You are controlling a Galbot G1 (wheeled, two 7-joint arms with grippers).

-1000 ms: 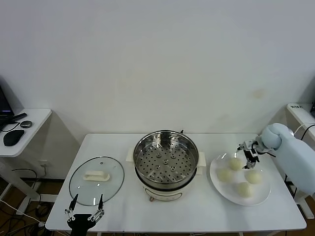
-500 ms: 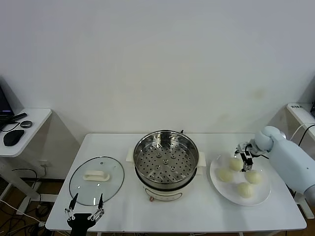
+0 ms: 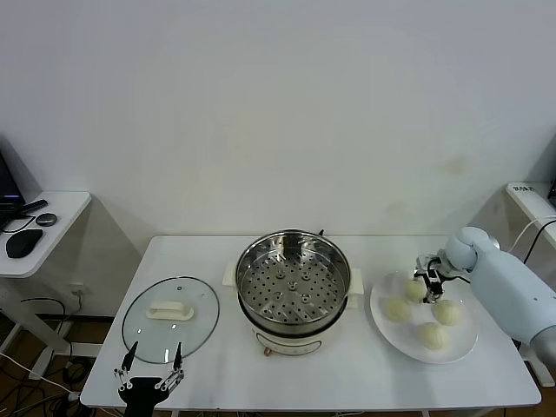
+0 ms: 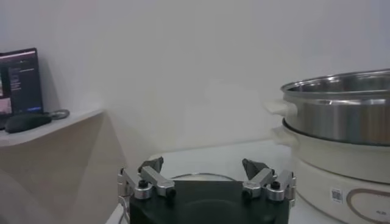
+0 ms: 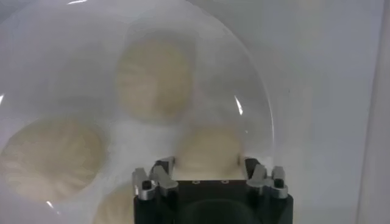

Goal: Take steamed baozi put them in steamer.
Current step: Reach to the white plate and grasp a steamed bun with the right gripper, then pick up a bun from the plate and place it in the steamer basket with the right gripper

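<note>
On the white worktop [image 3: 208, 365] the steamer [image 3: 294, 282] sits in the middle of the head view, its shiny pot open and its holed floor bare, with nothing inside. To the left of it in the frame lies a flat glass lid [image 3: 170, 318] with a white handle. At the right of the frame is a white plate [image 3: 387, 334] carrying all four buns [image 3: 397, 309]: one at the far side, one toward the steamer, one to the right and one nearest the front edge. The right claw [image 3: 426, 287] is down over the plate at the far bun [image 3: 413, 289], which shows just beside the dark fingers. In the right wrist view the right claw [image 5: 209, 169] has a finger on each side of that bun [image 5: 207, 153], close against its flanks, so it looks to be pinching the bun, which rests low on the plate [image 5: 256, 91] among the other three. The left claw [image 3: 148, 363] waits at the bottom left of the head view, just in front of the lid, and in the left wrist view the left claw [image 4: 204, 173] stands spread wide with nothing between its fingers.
</note>
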